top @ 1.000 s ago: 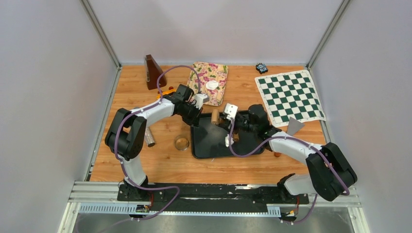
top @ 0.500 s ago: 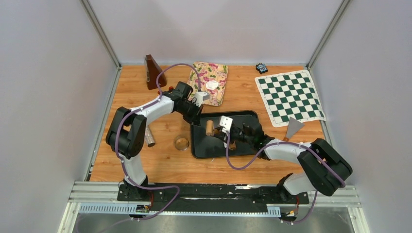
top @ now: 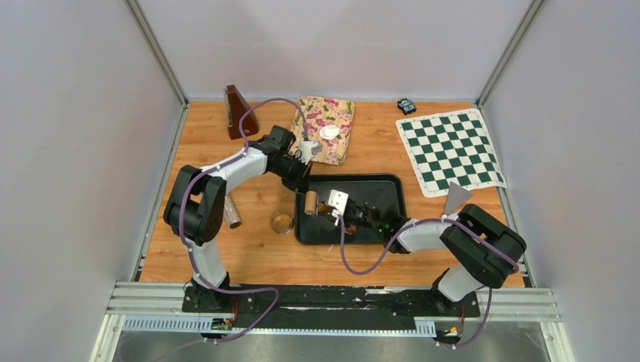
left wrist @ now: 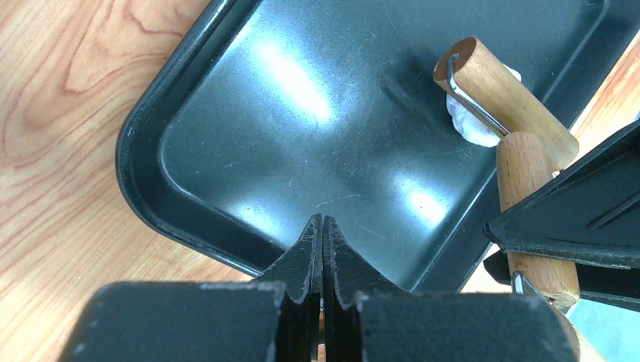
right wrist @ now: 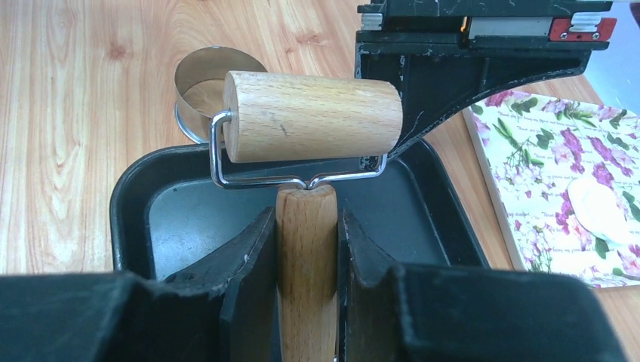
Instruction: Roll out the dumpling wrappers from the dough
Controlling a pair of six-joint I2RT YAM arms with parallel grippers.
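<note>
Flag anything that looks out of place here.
Nothing looks spilled or damaged. The dough sits under the roller, crowded near the wall of the black tray rather than mid-tray, which probably leaves little room to roll.

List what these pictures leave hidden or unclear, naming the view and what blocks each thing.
Dough: left wrist view, mostly under the roller; right wrist view, none shows behind it.
Wrappers: top view, too small to count; right wrist view, blurred, near the right edge.
Black item at the back: top view, too small to identify.
</note>
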